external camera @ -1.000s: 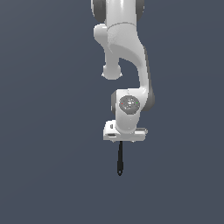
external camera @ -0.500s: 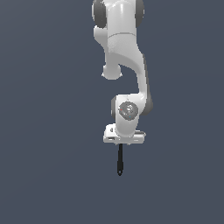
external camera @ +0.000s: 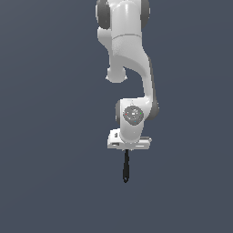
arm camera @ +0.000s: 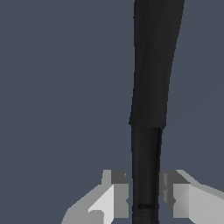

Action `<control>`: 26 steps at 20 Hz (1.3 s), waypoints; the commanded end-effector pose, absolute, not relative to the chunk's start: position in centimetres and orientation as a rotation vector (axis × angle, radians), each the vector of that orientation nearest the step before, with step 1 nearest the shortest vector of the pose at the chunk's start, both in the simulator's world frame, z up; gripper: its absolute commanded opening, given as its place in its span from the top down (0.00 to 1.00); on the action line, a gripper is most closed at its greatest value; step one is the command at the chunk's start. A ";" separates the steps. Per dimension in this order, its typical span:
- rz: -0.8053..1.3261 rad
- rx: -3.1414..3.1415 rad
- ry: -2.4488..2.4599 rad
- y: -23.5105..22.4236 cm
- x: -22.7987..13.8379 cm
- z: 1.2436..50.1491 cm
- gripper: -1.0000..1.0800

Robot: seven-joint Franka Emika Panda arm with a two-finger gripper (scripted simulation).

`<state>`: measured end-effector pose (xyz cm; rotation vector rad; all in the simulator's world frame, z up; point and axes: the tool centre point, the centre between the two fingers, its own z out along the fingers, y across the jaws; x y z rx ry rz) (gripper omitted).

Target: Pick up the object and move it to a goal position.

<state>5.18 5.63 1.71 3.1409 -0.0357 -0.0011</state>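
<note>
A plain slate-blue background filled both views. The black utensil (external camera: pixel 126 167) lay flat just below the centre of the exterior frame, gripped at one end by the gripper (external camera: pixel 127 150), whose fingers (arm camera: pixel 117 194) pressed its shaft from both sides under the white arm (external camera: pixel 129 54)
</note>
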 end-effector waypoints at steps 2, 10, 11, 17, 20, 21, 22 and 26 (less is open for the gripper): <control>-0.001 3.141 -0.035 5.6 5.2 1.8 1.00; -0.001 3.141 -0.035 4.3 4.6 4.0 1.00; -0.001 3.141 -0.035 4.0 4.5 4.5 1.00; -0.001 3.141 -0.035 1.6 3.6 8.5 1.00; -0.001 3.142 -0.035 -0.1 2.9 11.3 1.00; -0.001 3.142 -0.035 -0.7 2.7 12.4 1.00; -0.001 3.142 -0.035 -1.3 2.4 13.4 1.00; -0.001 3.142 -0.035 -3.8 1.5 17.7 1.00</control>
